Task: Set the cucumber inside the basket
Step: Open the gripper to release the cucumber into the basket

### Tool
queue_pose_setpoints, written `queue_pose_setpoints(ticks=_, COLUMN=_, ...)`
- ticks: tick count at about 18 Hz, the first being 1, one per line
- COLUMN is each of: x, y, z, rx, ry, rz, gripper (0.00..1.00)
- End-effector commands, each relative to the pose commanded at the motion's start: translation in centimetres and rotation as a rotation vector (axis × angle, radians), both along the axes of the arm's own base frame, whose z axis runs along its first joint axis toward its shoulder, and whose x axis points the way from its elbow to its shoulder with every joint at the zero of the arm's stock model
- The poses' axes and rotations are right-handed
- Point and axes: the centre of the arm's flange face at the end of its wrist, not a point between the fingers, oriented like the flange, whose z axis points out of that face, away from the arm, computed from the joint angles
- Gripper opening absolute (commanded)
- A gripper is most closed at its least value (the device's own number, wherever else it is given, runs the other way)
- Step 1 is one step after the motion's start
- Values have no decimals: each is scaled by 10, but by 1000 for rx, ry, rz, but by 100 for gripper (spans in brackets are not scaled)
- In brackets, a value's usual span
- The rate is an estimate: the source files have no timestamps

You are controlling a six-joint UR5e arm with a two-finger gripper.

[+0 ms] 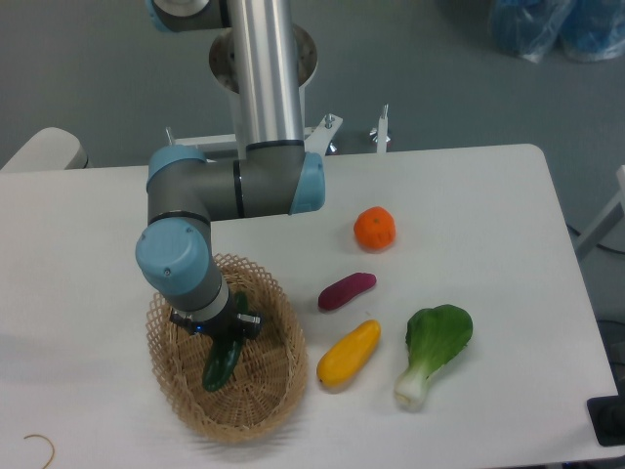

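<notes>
No readable labels. Your gripper [224, 342] fingers grip the cucumber [220, 362] over the basket [181, 386], on a white table [488, 215]; grey floor behind.

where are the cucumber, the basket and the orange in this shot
cucumber [219, 365]: fixed camera, on its lower green end below the gripper
basket [283, 383]: fixed camera, on the right woven wall
orange [375, 228]: fixed camera, on its middle

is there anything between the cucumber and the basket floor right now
Nothing visible. The gripper holds the cucumber over the inside of the basket, and the weave around its lower end looks bare. Whether the tip already touches the bottom cannot be told. The other vegetables lie on the table to the right, outside the rim.
</notes>
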Motion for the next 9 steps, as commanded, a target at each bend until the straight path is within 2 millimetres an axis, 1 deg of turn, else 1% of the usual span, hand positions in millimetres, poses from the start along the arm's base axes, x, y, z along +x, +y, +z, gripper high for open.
queue_pose_setpoints(ticks=1, x=-1, y=2, z=5, rx=9, ry=5, rz=-2, gripper=68)
queue_pose_setpoints(ticks=2, x=-2, y=3, z=9, rx=15, ry=11, rz=-3, gripper=94)
queue_pose_setpoints(ticks=3, x=-4, y=3, z=12, rx=16, ry=20, rz=-3, gripper=100)
queue_pose_setpoints(ticks=6, x=-14, y=5, z=31, rx=9, ry=93, rz=-25, gripper=100)
queue_pose_setpoints(ticks=7, x=-19, y=7, z=41, rx=16, ry=113, rz=-36, gripper=100)
queue_pose_setpoints(ticks=8, x=-23, y=7, z=54, rx=29, ry=128, rz=-45, gripper=100)
queue_pose_setpoints(ticks=9, x=-35, y=8, z=69, rx=52, ry=140, rz=-32, gripper=100)
